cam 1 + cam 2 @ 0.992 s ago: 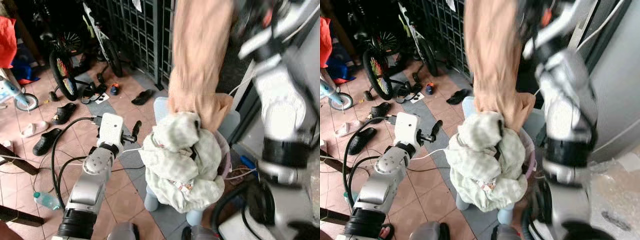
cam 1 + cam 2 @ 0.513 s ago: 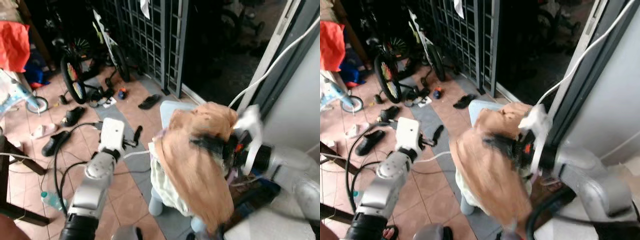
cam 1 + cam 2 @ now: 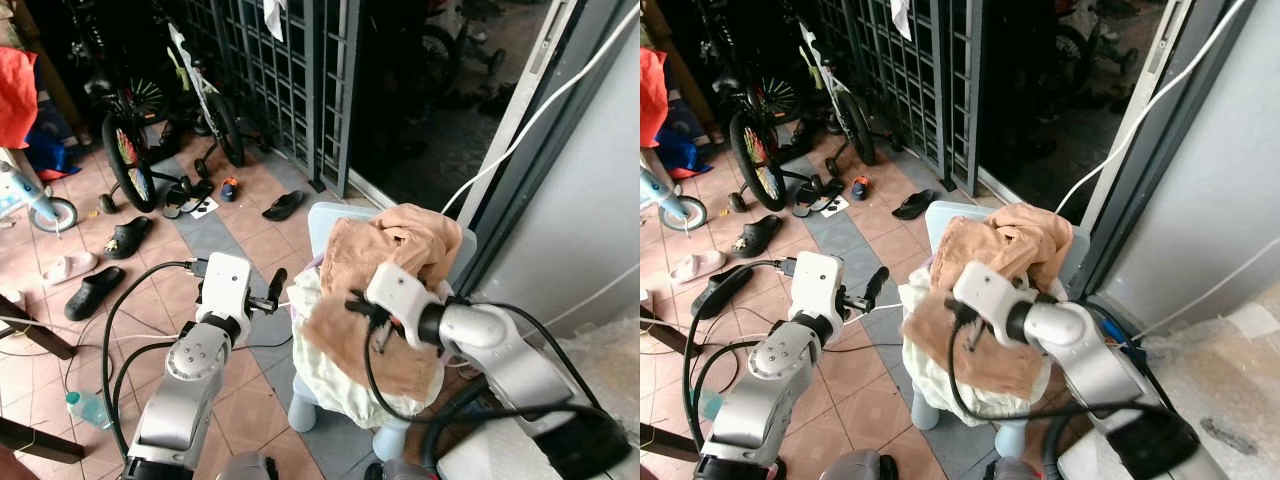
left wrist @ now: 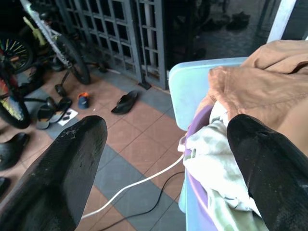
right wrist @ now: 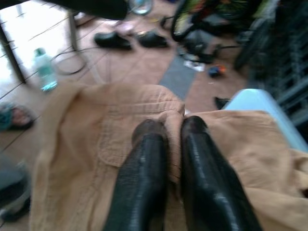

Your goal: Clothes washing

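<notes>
The right gripper [image 5: 168, 132] has its two black fingers pinched together on a fold of the tan garment [image 3: 385, 270], which now lies draped over the pale green clothes [image 3: 335, 375] heaped in a purple basin [image 4: 195, 190] on a light blue plastic chair [image 3: 330, 225]. A second ago the garment hung high from the raised right arm, its long axis vertical above the heap. Half a second ago it was swinging down in a blur. Now it is spread over the pile, its length sloping from the chair back down toward the robot, one end bunched against the chair back.

Just beside the chair, on the robot's left, the left gripper [image 4: 163, 173] hovers with its fingers spread wide, holding nothing, much as in the earlier frames. It points at the edge of the basin, where a white cable [image 4: 139, 185] trails across the tiles.

No brand, label or writing can be read anywhere.

Farther off on the tiled floor [image 3: 250, 245] lie a plastic bottle [image 3: 92, 403], black sandals [image 3: 95, 290] and a lone slipper [image 3: 283, 205]. Beyond them a bicycle [image 3: 125, 160] leans near a dark metal gate [image 3: 290, 80].
</notes>
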{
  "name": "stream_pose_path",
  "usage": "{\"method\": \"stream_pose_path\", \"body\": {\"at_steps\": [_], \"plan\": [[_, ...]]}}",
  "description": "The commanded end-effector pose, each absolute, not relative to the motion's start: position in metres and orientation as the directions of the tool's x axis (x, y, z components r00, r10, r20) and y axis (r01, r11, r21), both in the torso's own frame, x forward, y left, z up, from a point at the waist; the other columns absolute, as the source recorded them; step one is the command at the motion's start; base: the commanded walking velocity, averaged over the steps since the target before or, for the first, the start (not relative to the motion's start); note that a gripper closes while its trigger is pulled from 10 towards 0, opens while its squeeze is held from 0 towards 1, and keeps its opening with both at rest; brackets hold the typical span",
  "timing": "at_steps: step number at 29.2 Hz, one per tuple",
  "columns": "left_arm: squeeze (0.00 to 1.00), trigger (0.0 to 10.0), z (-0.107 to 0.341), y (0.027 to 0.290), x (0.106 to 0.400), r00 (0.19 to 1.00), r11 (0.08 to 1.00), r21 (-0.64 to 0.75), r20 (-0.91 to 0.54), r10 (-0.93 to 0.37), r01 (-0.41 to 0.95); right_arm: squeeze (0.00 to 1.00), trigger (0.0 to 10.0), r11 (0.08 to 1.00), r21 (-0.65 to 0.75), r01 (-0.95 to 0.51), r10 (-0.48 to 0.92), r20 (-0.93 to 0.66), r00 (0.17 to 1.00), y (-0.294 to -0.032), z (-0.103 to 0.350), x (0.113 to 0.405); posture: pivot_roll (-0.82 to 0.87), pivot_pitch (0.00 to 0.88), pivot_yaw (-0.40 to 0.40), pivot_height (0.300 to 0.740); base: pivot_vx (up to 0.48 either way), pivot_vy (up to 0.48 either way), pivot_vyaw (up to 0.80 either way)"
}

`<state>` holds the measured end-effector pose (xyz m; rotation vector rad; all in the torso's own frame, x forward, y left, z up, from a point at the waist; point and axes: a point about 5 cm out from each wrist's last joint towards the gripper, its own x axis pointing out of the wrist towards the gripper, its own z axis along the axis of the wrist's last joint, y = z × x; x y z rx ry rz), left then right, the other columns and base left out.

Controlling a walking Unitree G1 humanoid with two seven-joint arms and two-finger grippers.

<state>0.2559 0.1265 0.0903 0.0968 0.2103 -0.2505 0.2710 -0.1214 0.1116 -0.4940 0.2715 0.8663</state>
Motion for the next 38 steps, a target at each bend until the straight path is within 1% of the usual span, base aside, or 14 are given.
{"method": "stream_pose_path", "body": {"at_steps": [1, 3, 6, 10, 15, 21, 26, 30, 31, 32, 33, 34, 35, 38], "plan": [[0.0, 10.0, 0.095, 0.13, 0.254, 0.945, 0.965, 0.081, -0.234, -0.226, 0.251, 1.0, 10.0, 0.592, -0.337, -0.732, 0.608, -0.409, 0.68, -0.132, 0.115, 0.281, 0.0, 0.017, 0.025, 0.74, 0.0, 0.0, 0.0], [0.0, 10.0, 0.101, 0.125, 0.253, 0.93, 0.95, 0.082, -0.247, -0.273, 0.301, 1.0, 10.0, 0.619, -0.367, -0.695, 0.563, -0.41, 0.718, -0.143, 0.116, 0.288, 0.01, 0.031, 0.021, 0.74, 0.0, 0.0, 0.0], [0.0, 10.0, 0.099, 0.125, 0.252, 0.928, 0.947, 0.096, -0.252, -0.274, 0.306, 1.0, 10.0, 0.626, -0.386, -0.677, 0.544, -0.405, 0.734, -0.145, 0.116, 0.292, 0.01, 0.038, 0.018, 0.74, 0.0, 0.0, 0.0], [0.0, 10.0, 0.096, 0.126, 0.247, 0.927, 0.95, 0.093, -0.267, -0.263, 0.297, 1.0, 10.0, 0.68, -0.387, -0.623, 0.537, -0.316, 0.782, -0.142, 0.126, 0.298, 0.01, 0.042, 0.015, 0.74, 0.0, 0.0, 0.0], [0.0, 10.0, 0.096, 0.126, 0.245, 0.922, 0.95, 0.09, -0.285, -0.263, 0.298, 1.0, 10.0, 0.687, -0.311, -0.657, 0.57, -0.33, 0.753, -0.14, 0.124, 0.297, 0.01, 0.043, 0.014, 0.74, 0.0, 0.0, 0.0], [0.0, 10.0, 0.097, 0.124, 0.246, 0.922, 0.95, 0.089, -0.282, -0.264, 0.299, 1.0, 10.0, 0.711, -0.346, -0.612, 0.521, -0.324, 0.789, -0.141, 0.121, 0.308, 0.0, 0.039, 0.014, 0.74, 0.0, 0.0, 0.0], [0.0, 10.0, 0.098, 0.124, 0.245, 0.924, 0.951, 0.089, -0.28, -0.262, 0.296, 1.0, 10.0, 0.784, -0.311, -0.537, 0.45, -0.309, 0.838, -0.135, 0.118, 0.324, 0.01, 0.038, 0.01, 0.74, 0.0, 0.0, 0.0], [0.0, 10.0, 0.098, 0.126, 0.244, 0.926, 0.954, 0.091, -0.282, -0.25, 0.285, 1.0, 10.0, 0.796, -0.306, -0.523, 0.442, -0.298, 0.846, -0.133, 0.118, 0.325, 0.02, 0.038, 0.006, 0.74, 0.0, 0.0, 0.0], [0.0, 10.0, 0.097, 0.127, 0.244, 0.929, 0.956, 0.095, -0.28, -0.241, 0.277, 0.88, 10.0, 0.823, -0.277, -0.496, 0.421, -0.289, 0.86, -0.135, 0.117, 0.325, 0.02, 0.037, 0.003, 0.74, 0.0, 0.0, 0.0], [0.0, 10.0, 0.097, 0.128, 0.244, 0.933, 0.959, 0.1, -0.278, -0.228, 0.264, 0.61, 10.0, 0.847, -0.252, -0.467, 0.398, -0.282, 0.873, -0.137, 0.116, 0.326, 0.02, 0.035, 0.002, 0.74, 0.0, 0.0, 0.0], [0.0, 10.0, 0.097, 0.128, 0.244, 0.933, 0.959, 0.1, -0.278, -0.228, 0.264, 0.61, 10.0, 0.847, -0.252, -0.467, 0.398, -0.282, 0.873, -0.137, 0.116, 0.326, 0.02, 0.035, 0.002, 0.74, 0.0, 0.0, 0.0], [0.0, 10.0, 0.097, 0.129, 0.245, 0.936, 0.961, 0.104, -0.275, -0.219, 0.255, 0.21, 10.0, 0.853, -0.252, -0.456, 0.385, -0.286, 0.878, -0.139, 0.113, 0.325, 0.02, 0.035, 0.004, 0.74, 0.0, 0.0, 0.0], [0.0, 10.0, 0.098, 0.13, 0.245, 0.938, 0.963, 0.105, -0.272, -0.214, 0.25, 0.0, 10.0, 0.855, -0.245, -0.457, 0.383, -0.295, 0.875, -0.14, 0.11, 0.323, 0.02, 0.035, 0.004, 0.74, 0.0, 0.0, 0.0], [0.0, 10.0, 0.098, 0.13, 0.246, 0.939, 0.963, 0.106, -0.271, -0.211, 0.247, 0.0, 10.0, 0.866, -0.222, -0.448, 0.372, -0.313, 0.874, -0.142, 0.103, 0.32, 0.01, 0.034, 0.006, 0.74, 0.0, 0.0, 0.0]]}}
